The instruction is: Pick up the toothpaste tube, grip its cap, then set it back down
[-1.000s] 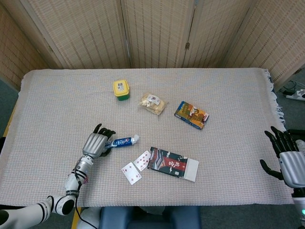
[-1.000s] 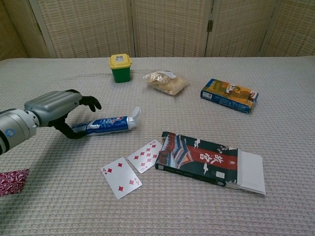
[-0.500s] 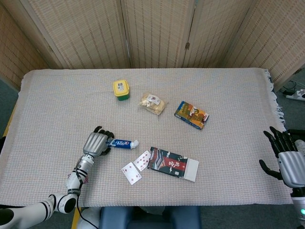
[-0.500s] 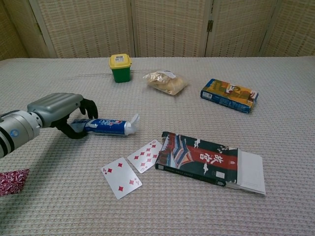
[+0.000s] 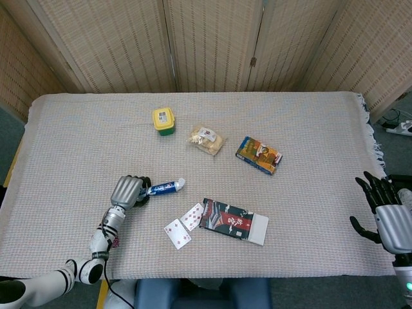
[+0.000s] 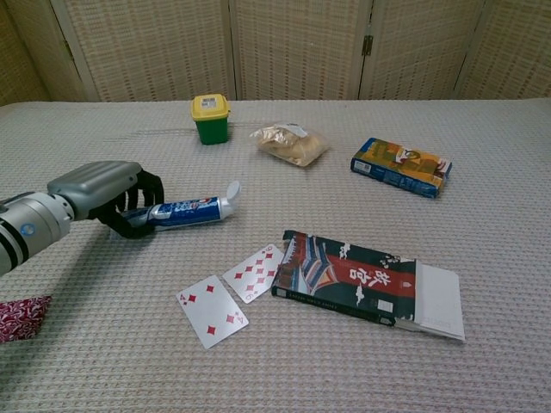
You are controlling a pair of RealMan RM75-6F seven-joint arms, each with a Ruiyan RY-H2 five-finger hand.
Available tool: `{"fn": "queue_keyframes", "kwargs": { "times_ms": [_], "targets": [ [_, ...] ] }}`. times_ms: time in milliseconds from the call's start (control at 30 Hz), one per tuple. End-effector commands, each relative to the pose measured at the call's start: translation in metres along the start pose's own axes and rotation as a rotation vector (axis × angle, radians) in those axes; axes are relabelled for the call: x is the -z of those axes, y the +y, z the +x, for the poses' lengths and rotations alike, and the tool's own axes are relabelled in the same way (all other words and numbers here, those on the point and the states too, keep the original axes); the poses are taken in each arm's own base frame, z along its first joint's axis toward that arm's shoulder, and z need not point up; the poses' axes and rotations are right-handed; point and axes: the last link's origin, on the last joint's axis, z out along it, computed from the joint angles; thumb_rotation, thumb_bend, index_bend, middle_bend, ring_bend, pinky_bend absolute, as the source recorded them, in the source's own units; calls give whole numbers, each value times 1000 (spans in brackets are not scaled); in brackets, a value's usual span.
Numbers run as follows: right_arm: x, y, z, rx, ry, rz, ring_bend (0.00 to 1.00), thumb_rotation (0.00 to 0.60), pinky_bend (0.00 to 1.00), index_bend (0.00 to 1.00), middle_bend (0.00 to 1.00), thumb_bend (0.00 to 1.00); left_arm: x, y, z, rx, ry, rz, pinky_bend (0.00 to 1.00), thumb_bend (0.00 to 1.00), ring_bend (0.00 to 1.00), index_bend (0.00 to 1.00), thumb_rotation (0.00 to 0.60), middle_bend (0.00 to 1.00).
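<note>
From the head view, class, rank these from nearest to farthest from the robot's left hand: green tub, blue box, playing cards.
From the left hand:
1. Playing cards, just to its right, near the front edge.
2. Green tub, behind it.
3. Blue box, far right.

The left hand (image 6: pixel 99 189) has a smooth silver-grey shell over its back and black fingers (image 6: pixel 138 225), and joins a silver cylindrical wrist marked with a small blue round emblem and black bands. In the head view the left forearm (image 5: pixel 103 235) is slim and silver with a dark ringed joint, a thin black cable trailing beside it, and a white-and-black upper segment at the near left edge. The right hand (image 5: pixel 386 215) at the near right edge has the same grey shell with black fingers, and a small green light shows below its wrist.
</note>
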Motion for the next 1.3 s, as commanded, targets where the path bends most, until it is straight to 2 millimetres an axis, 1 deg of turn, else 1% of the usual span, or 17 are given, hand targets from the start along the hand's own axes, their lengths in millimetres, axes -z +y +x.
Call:
{"fn": "queue_keyframes", "kwargs": {
  "times_ms": [33,167,300,367,433,500,533,600,667,800,1100,1200,1300],
  "targets": [
    [-2,-5,3,-9,-1,23,0,600,0,0,0,395,3,-7,2,89,6,-23,606,691,654,746,600,760],
    [-7,-17,9,-16,-11,77,0,600,0,0,0,395,11,-7,14,184,45,-93,623,733,692,785,600,806],
    [-18,-41,15,-28,-34,169,0,600,0,0,0,395,22,0,30,238,76,-178,627,743,696,790,600,810],
    [-27,-59,18,-35,-51,230,0,600,0,6,0,395,28,8,39,268,84,-222,627,744,699,793,600,812],
    [-37,-79,20,-27,-69,300,0,600,0,61,0,395,33,18,47,297,84,-262,627,745,700,796,600,814],
    [-46,-99,20,-30,-90,356,0,600,0,205,5,395,38,27,53,310,82,-292,627,745,701,797,600,815],
    [-51,-111,19,-34,-106,389,0,600,0,244,8,395,41,32,56,314,80,-307,627,745,701,797,600,815],
    [-59,-127,17,-28,-130,432,0,600,0,278,9,395,45,40,59,320,80,-323,627,746,700,795,600,815],
    [-66,-145,14,-15,-153,471,0,600,0,291,9,395,50,48,61,320,70,-337,627,747,699,794,600,814],
    [-79,-173,7,1,-192,529,0,600,0,292,8,395,55,58,65,313,59,-350,627,749,699,792,600,815],
    [-95,-218,-12,-20,-237,621,0,600,0,292,5,395,59,72,69,322,49,-349,627,749,699,791,600,815],
    [-97,-229,-19,-16,-250,642,0,600,0,293,4,394,60,76,71,325,51,-351,627,750,699,791,600,815],
    [-99,-235,-24,-10,-256,649,0,600,0,293,4,395,60,77,72,329,52,-350,627,751,699,791,600,814]
  ]
}}
